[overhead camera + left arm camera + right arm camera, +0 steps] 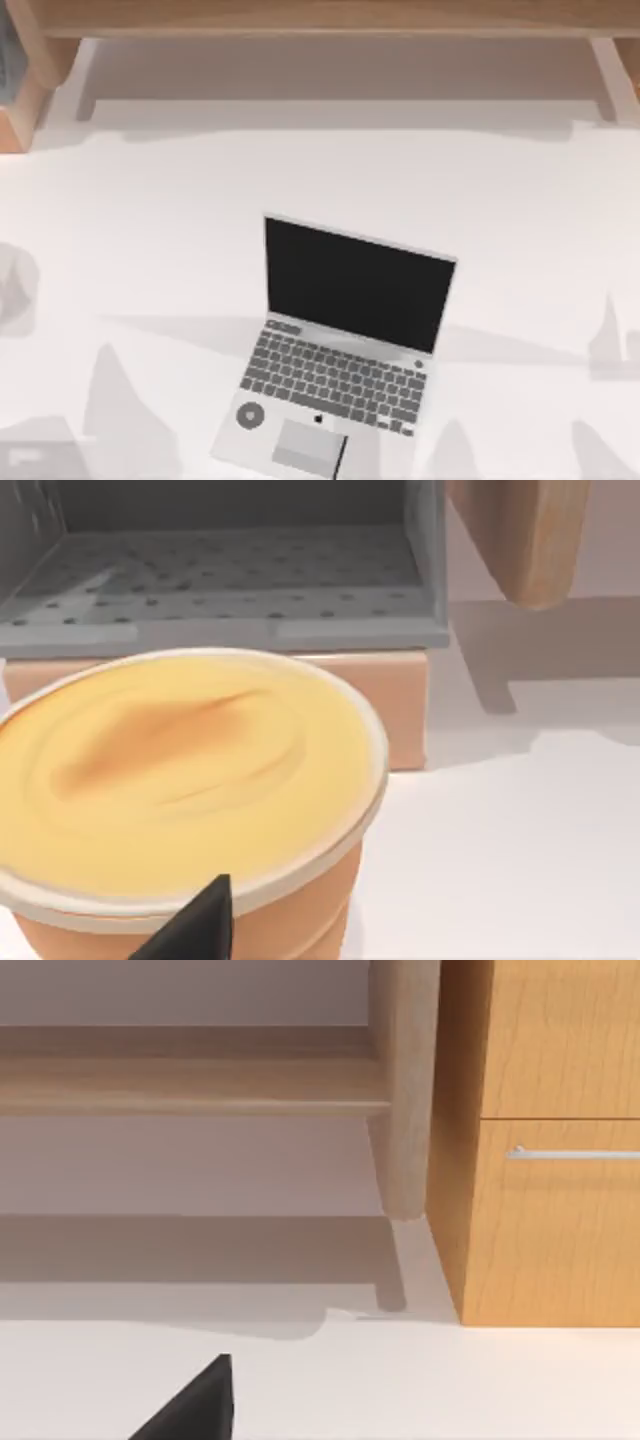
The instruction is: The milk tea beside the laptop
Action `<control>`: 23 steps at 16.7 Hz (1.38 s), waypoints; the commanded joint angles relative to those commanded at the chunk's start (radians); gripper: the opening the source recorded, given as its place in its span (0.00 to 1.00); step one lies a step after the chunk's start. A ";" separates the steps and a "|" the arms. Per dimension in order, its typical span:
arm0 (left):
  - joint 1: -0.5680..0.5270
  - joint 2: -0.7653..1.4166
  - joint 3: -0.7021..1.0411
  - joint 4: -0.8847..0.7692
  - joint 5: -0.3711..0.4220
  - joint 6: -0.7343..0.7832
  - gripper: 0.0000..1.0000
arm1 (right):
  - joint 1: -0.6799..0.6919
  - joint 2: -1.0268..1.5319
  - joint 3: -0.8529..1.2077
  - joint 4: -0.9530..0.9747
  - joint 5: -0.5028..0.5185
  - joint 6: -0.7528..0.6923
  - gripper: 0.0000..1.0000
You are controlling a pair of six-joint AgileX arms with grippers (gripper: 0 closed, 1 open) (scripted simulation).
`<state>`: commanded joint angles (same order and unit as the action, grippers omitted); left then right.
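One laptop (340, 350) lies open; one milk tea (180, 780) near left gripper, grip unclear.

One dark fingertip (195, 930) of the left claw shows.

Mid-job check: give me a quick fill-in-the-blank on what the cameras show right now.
1. The laptop on the white table has its lid ____.
2. The laptop's screen is ____ in colour.
3. In the left wrist view, the milk tea stands in front of a grey ____ with a dotted floor.
4. The wooden cabinet in the right wrist view has a ____ handle.

Missing words: open; black; tray; silver
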<state>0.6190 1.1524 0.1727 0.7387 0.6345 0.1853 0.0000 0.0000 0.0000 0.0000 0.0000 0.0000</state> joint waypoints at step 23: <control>0.099 0.681 0.212 0.408 0.112 0.011 1.00 | 0.000 0.000 0.000 0.000 0.000 0.000 1.00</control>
<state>0.7176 1.8334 0.3850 1.1463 0.7462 0.1965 0.0000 0.0000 0.0000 0.0000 0.0000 0.0000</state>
